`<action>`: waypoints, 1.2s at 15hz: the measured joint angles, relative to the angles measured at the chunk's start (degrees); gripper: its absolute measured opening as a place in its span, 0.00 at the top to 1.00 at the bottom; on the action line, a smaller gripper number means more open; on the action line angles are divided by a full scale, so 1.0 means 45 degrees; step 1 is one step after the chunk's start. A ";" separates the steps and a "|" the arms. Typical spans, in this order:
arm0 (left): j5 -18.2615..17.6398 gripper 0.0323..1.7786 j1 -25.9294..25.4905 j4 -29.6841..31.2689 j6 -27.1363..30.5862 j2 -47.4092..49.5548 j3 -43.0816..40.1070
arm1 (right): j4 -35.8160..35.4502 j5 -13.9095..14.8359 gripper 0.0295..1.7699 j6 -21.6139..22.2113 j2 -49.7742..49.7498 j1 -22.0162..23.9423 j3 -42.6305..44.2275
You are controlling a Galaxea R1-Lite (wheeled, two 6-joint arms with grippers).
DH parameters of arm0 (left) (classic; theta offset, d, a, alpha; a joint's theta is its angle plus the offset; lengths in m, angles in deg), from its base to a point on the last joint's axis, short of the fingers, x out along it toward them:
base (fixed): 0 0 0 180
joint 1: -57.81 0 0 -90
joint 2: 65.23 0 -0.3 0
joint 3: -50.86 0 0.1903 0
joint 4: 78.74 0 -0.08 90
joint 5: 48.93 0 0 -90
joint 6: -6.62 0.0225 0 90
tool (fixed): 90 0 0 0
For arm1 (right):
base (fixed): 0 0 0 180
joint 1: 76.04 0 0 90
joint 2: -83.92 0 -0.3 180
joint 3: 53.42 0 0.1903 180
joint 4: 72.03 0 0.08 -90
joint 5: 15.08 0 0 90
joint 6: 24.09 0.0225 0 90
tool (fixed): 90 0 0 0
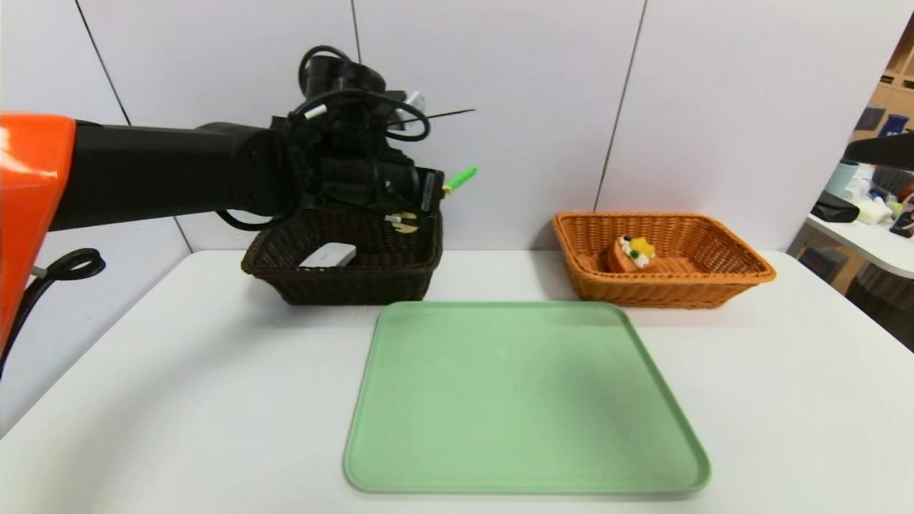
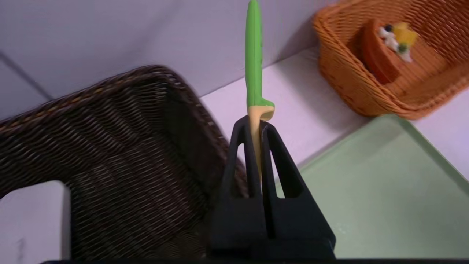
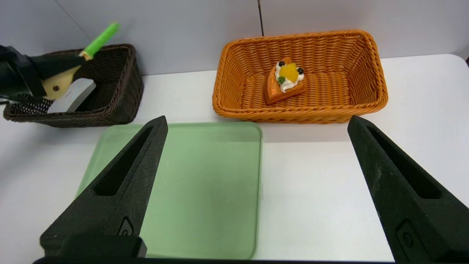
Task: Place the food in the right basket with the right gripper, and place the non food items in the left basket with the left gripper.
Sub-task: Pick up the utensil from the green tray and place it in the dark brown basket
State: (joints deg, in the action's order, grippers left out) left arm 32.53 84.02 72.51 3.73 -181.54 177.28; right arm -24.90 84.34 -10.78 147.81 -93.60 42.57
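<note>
Far from us, our left hand (image 2: 256,135) pinched the knife (image 2: 253,62) by its cream blade, green handle pointing away over the dark basket (image 1: 343,275) at the worktop's (image 1: 143,400) far-left edge. Release looked next. Our right hand (image 3: 256,183) hung spread off to the right of the tray (image 1: 525,400).

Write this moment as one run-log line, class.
left claw: shut on green-handled toy knife, above dark brown wicker basket | right claw: open, idle | orange wicker basket: holds toy cake slice
</note>
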 joint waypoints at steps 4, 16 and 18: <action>0.0190 0.98 -0.1457 -0.0894 -0.1138 -0.0043 -0.0057 | 0.0019 0.0000 0.04 -0.0003 -0.0024 -0.0019 0.0000; 0.1444 0.60 -0.1604 -0.0880 -0.1162 -0.0620 -0.0409 | 0.0371 0.0000 0.04 -0.0003 -0.0442 0.0049 0.0027; 0.1463 0.46 -0.1582 -0.0880 -0.1157 -0.0620 -0.0368 | 0.0371 0.0000 0.04 -0.0008 -0.0461 0.0049 0.0027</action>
State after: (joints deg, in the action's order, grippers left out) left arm 39.12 76.90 68.55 -1.47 -184.33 175.63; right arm -23.23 84.34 -10.82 145.74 -93.38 42.69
